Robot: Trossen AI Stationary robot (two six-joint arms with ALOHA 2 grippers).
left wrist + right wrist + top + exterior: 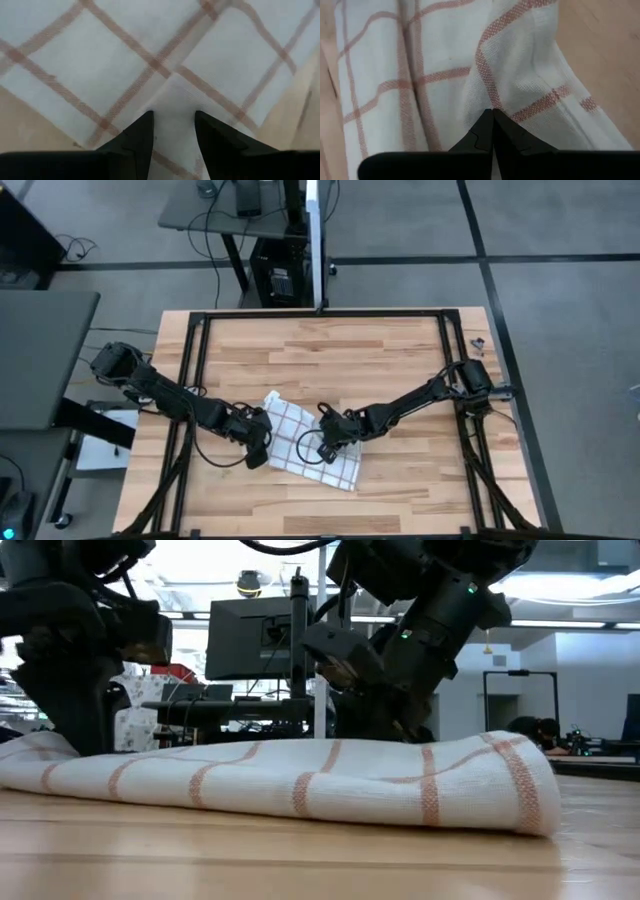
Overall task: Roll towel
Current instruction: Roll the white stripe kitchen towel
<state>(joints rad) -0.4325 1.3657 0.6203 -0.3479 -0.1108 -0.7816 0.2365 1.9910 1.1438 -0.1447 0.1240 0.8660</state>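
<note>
1. Lying folded on the wooden table (400, 360), your towel (300, 442) sits near the front middle, between the two arms, with its red-brown grid lines showing.
2. Your left gripper (173, 131) is at the towel's left edge, its fingers (140, 137) part-way apart with a raised fold of white cloth between them, so it is not gripping the towel.
3. Your right gripper (493, 131) rests on the towel's right part, fingers pressed fully together, tips at a crease; you cannot tell whether cloth is pinched.
</note>
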